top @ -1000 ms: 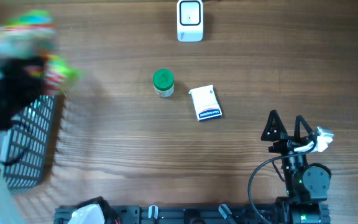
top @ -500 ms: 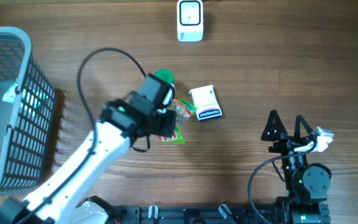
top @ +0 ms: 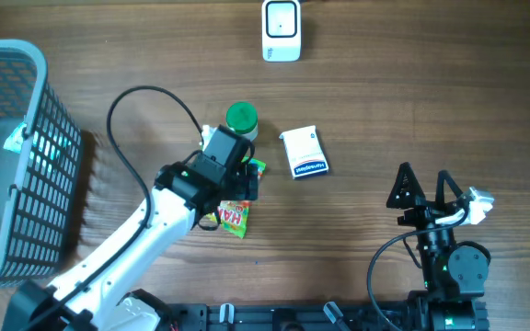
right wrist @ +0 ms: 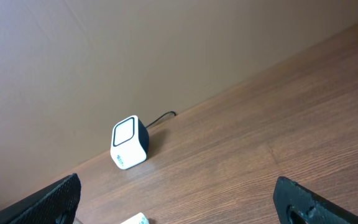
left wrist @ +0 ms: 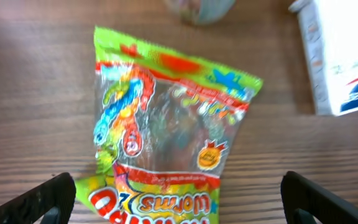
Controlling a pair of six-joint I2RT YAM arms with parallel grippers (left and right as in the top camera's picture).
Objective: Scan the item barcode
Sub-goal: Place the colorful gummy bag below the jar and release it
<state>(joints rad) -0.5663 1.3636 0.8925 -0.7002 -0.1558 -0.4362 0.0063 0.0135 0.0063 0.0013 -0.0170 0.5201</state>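
Bag (left wrist: 166, 130): flat on the bench (top: 385, 83), well in front of the scanner (top: 282, 30) and a little to its left, printed front up.
Left tool (left wrist: 179, 205): jaws wide apart, straddling the bag's lettered end and gripping nothing. I judge it is placed here so I can take the bag to the scanner.
Right tool (top: 423, 184): jaws apart and empty, well in front of the scanner and off to its right, out of the way.
Scanner: window tilted toward my arms, I'd say so an item can be shown to it.
Jar (top: 241, 118), box (top: 304, 152): between bag and scanner, just beside the bag.
Hidden: I see no barcode, so it is probably underneath. My arm (top: 145, 230) covers the bag's middle from overhead. In the wrist view the jar is blurred and the box is cut off.
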